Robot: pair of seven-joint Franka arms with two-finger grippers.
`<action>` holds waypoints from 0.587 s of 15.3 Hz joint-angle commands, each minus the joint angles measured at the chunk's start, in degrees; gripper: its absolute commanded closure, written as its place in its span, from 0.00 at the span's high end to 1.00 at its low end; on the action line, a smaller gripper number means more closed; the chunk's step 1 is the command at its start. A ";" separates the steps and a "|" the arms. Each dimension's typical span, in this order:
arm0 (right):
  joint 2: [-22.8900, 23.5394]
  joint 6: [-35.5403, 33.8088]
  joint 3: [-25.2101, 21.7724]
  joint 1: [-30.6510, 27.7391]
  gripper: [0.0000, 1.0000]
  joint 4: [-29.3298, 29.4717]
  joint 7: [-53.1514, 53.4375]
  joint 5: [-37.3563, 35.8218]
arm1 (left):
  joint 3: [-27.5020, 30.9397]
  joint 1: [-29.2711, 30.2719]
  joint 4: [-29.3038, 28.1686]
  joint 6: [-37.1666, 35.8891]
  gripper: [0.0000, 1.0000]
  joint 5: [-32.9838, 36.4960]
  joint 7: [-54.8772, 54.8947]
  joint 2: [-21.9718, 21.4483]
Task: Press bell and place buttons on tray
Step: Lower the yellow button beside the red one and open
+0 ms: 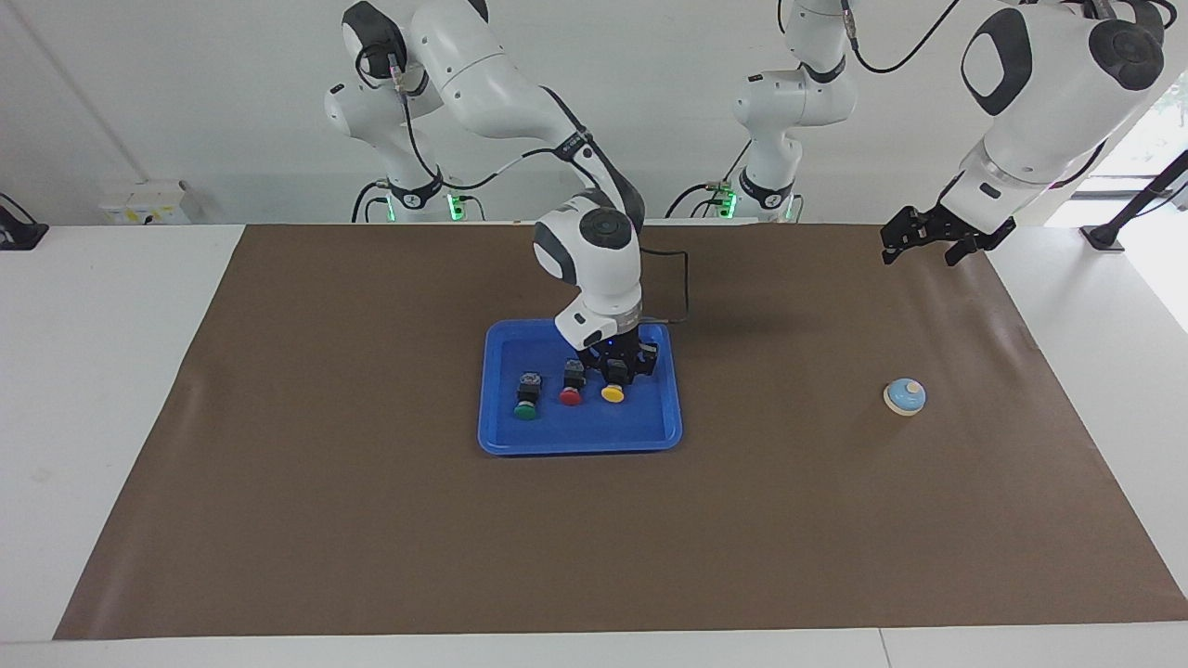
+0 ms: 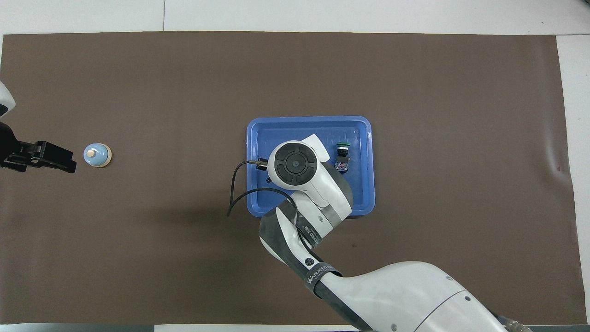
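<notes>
Right gripper (image 1: 617,378): over tray (image 1: 650,431), jaws around yellow button (image 1: 613,393); grip unclear.
Left gripper (image 1: 928,243): waiting, jaws wide, at bell's (image 1: 904,396) 12 o'clock, facing view.

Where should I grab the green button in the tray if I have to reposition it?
Grip the green button by its black body, coming straight down from above. It lies on its side in the tray, cap pointing away from the robots, so the boxy body offers flat sides while the rounded cap would likely slip. Mind the red button beside it.
</notes>
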 commanded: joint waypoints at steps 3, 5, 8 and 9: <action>-1.65 -6.08 0.03 -0.69 1.00 1.89 3.64 0.49 | 0.14 -0.18 -0.34 0.13 1.00 1.07 -0.16 -0.77; -3.66 -10.12 -0.41 -2.00 1.00 2.87 3.38 0.49 | 0.14 -0.09 -0.34 0.13 1.00 1.07 -0.16 -0.77; -7.88 -15.40 -0.23 -6.83 1.00 2.79 -0.46 0.49 | 0.14 -0.09 -0.43 0.13 1.00 1.07 -0.16 -0.77; -9.46 -17.33 -0.23 -8.85 1.00 2.79 -4.06 0.49 | 0.14 -0.18 -0.34 0.13 1.00 1.07 -0.16 -0.77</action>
